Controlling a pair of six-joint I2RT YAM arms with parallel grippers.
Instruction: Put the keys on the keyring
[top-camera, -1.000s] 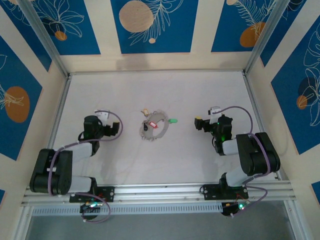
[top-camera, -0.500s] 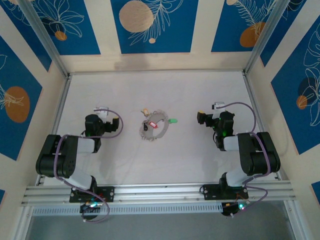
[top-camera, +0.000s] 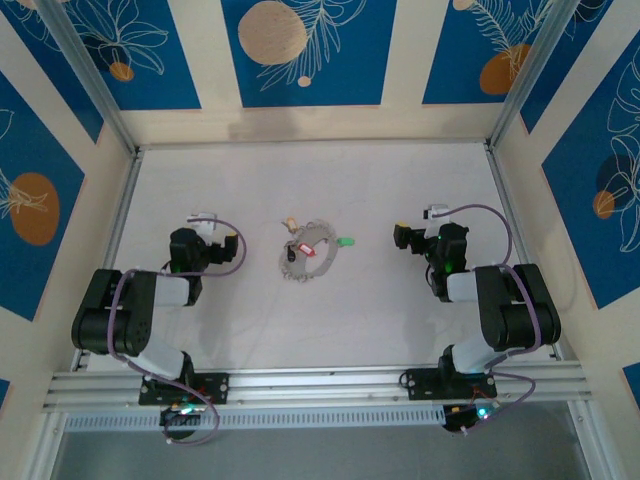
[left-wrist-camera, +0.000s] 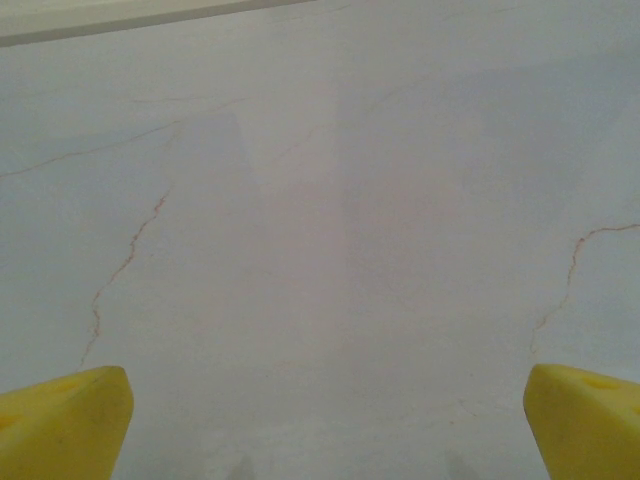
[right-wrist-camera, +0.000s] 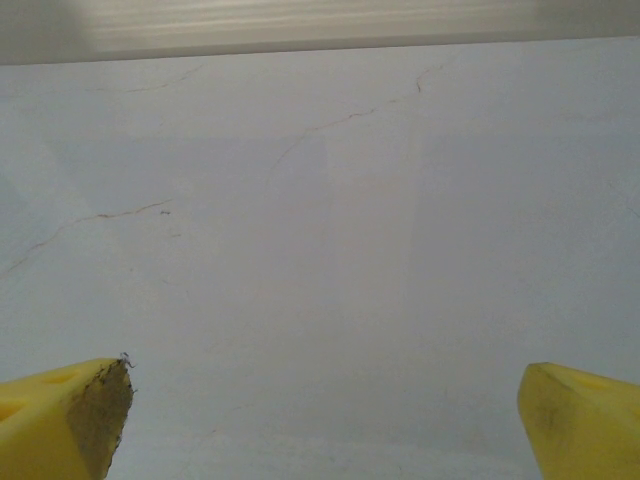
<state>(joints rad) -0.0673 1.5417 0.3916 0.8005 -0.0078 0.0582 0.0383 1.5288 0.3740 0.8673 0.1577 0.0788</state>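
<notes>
Both arms are folded back close to their bases. left gripper (left-wrist-camera: 322, 392): yellow fingers spread wide, nothing between them, bare white tabletop (left-wrist-camera: 330, 200) underneath. right gripper (right-wrist-camera: 325, 380): same, released and empty.

Mid-table, between the arms and well apart from both: large broad grey keyring (top-camera: 288, 268), lying flat. Tiny red-headed key (top-camera: 305, 249) sits inside the loop's outline, too small to tell if it's threaded. Tiny green-headed key (top-camera: 345, 241) is just outside the ring's right edge. Tiny pale yellowish key (top-camera: 289, 222) is just past its far-left edge.

My read: no threading in hand, arms look parked. Green and yellowish keys look loose. Next move needs one gripper steadying the ring and the other pinching a key by its plastic head. The key is flat and tiny, so a low, precise approach, then line its hole up with the ring's opening.
</notes>
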